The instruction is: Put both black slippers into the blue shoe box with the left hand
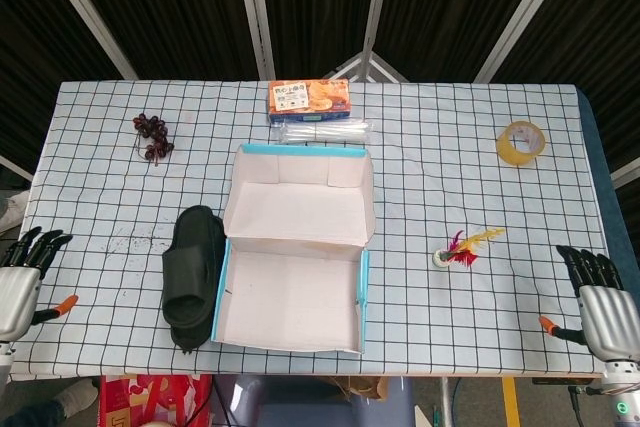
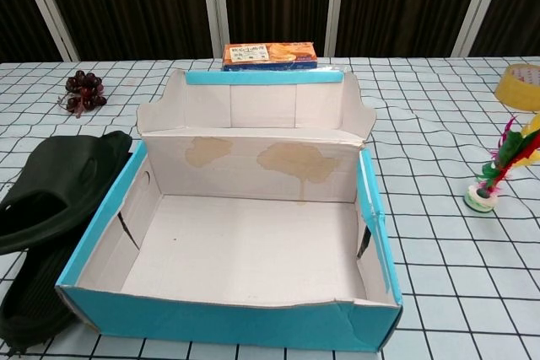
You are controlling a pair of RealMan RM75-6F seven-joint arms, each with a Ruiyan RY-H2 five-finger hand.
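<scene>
Two black slippers (image 1: 193,275) (image 2: 52,208) lie stacked, one on top of the other, against the left wall of the blue shoe box (image 1: 365,292) (image 2: 236,324). The box stands open with its lid folded back, and nothing lies inside it. My left hand (image 1: 20,282) hangs at the table's front left edge, well left of the slippers, fingers spread, holding nothing. My right hand (image 1: 598,297) is at the front right edge, fingers apart and empty. Neither hand shows in the chest view.
A bunch of dark grapes (image 1: 152,136) lies at the back left. An orange snack box (image 1: 309,100) and a clear packet (image 1: 326,132) sit behind the shoe box. A tape roll (image 1: 521,142) is at the back right, a feathered shuttlecock (image 1: 462,248) right of the box.
</scene>
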